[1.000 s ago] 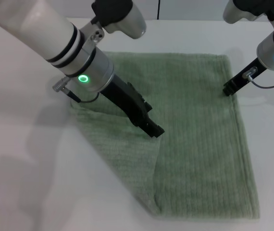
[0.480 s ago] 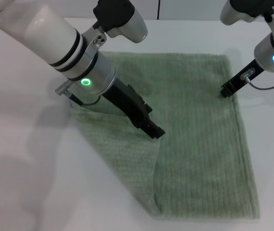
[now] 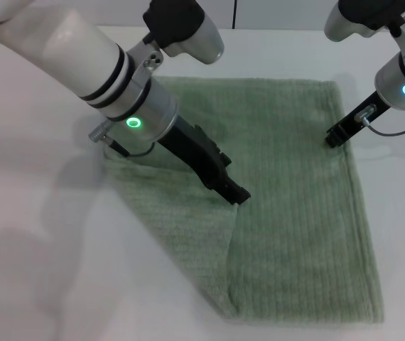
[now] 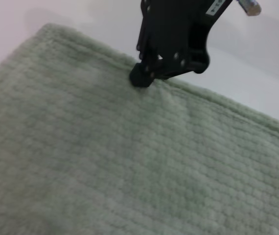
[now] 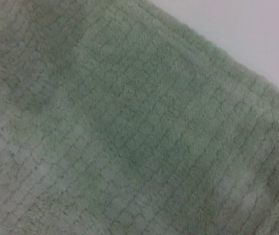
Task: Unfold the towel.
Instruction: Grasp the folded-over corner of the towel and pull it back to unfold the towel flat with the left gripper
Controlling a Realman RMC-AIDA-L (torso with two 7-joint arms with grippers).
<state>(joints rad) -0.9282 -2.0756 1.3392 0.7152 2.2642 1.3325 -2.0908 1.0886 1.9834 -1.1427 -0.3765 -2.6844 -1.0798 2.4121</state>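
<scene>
The sage-green towel [image 3: 295, 213] lies on the white table, its left part folded over in a diagonal flap [image 3: 181, 227]. My left gripper [image 3: 236, 195] is part open, its tip low over the flap's upper end near the fold edge; it pinches no cloth. My right gripper [image 3: 332, 137] is shut, its tip down at the towel's right hem near the far right corner. It also shows in the left wrist view [image 4: 140, 78], touching the towel [image 4: 105, 161] just inside the hem. The right wrist view shows only towel [image 5: 129, 127] and a strip of table.
The white table [image 3: 46, 234] surrounds the towel on all sides. The left arm's thick white forearm [image 3: 96, 64] crosses above the towel's far left corner. A dark cable [image 3: 401, 126] loops beside the right wrist.
My left gripper has slid a little to the right and slightly down over the towel. The right gripper has edged slightly left. The towel's shape has not visibly changed.
</scene>
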